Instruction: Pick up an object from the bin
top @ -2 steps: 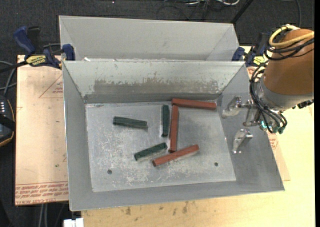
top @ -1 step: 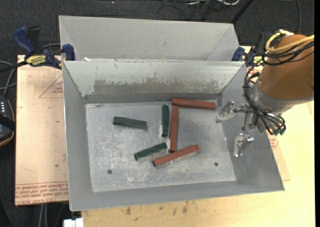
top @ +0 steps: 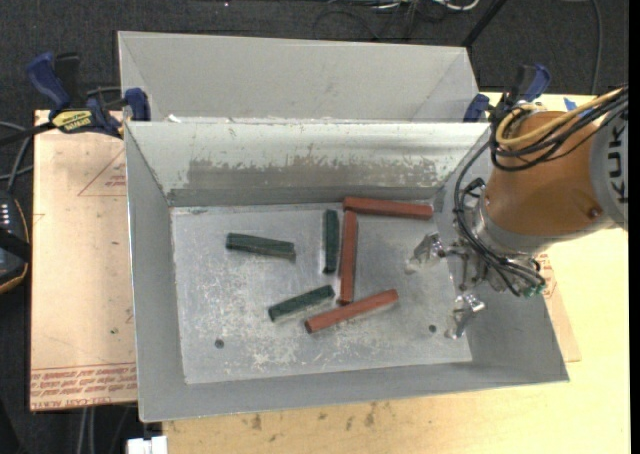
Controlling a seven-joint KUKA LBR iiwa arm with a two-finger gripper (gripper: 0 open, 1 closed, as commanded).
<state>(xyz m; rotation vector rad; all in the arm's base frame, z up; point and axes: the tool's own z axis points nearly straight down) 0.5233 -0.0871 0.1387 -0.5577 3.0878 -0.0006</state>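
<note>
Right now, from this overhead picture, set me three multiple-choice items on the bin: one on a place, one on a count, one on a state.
1. Where over the bin is the claw?
A its left side; B its middle; C its right side.
2. How many red sticks lie in it?
A one; B three; C five.
3. The claw is:
A shut on a stick; B open, holding nothing; C shut and empty.

Key: 1 C, it hangs right of all the sticks. 2 B, one lies by the back wall, one runs front to back, one lies slanted. 3 B, its fingers stand apart over bare floor.
</note>
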